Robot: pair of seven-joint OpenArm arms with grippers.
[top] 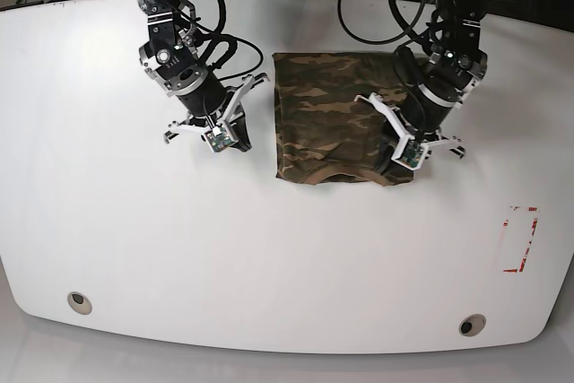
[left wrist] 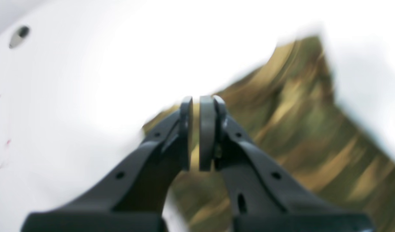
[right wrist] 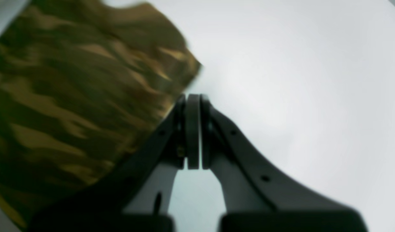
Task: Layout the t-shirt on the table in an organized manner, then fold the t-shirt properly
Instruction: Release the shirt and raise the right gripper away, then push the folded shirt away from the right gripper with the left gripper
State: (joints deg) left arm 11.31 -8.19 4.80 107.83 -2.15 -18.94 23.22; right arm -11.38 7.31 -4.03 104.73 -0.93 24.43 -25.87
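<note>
Clenched left pincer (left wrist: 196, 133) and right pincer (right wrist: 193, 132); only the base view shows both grommets (top: 275, 313).

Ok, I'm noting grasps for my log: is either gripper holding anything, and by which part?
Nothing is held; the left gripper and right gripper are both shut and empty.

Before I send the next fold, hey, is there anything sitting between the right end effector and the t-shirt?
Nothing visible stands between them: only bare tabletop shows between the right end effector and the near edge of the t-shirt beside it.
</note>
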